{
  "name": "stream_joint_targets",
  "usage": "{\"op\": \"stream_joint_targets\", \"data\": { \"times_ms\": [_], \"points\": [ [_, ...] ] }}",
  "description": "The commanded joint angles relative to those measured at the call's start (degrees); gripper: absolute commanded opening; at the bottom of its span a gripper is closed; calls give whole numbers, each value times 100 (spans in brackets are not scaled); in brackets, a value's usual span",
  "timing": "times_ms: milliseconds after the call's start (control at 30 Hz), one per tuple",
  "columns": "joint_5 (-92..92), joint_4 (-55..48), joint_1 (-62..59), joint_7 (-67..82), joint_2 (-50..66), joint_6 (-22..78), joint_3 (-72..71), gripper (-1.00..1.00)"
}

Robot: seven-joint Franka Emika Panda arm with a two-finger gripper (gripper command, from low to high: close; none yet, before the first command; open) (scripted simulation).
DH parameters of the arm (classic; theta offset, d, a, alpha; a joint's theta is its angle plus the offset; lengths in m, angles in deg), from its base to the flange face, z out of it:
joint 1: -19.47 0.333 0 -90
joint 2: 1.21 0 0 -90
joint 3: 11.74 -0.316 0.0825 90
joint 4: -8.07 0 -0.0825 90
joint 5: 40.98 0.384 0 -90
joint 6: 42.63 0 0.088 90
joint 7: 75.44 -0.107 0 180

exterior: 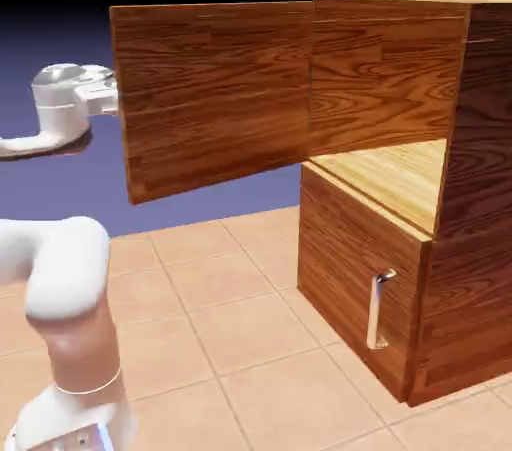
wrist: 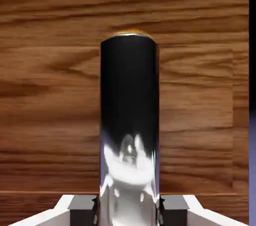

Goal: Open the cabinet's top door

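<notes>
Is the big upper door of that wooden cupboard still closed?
No, the top door stands swung wide open from the cabinet, showing the light wood shelf inside.

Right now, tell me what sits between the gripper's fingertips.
The top door's bar handle: in the hand view it fills the gap between the fingertips, with the gripper shut on it. In the exterior view the door hides this.

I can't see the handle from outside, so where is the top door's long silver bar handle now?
In the hand view, the silver bar handle stands centre frame against the reddish-brown wood top door, clamped in the gripper.
</notes>
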Motion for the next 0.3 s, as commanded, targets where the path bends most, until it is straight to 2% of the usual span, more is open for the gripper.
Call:
{"op": "stream_joint_targets", "data": {
  "times_ms": [0,267],
  "points": [
    [48,-208,-190,29,4,160,-102,-100],
    [294,-1681,-1515,303,-66,1207,-687,-100]
  ]
}}
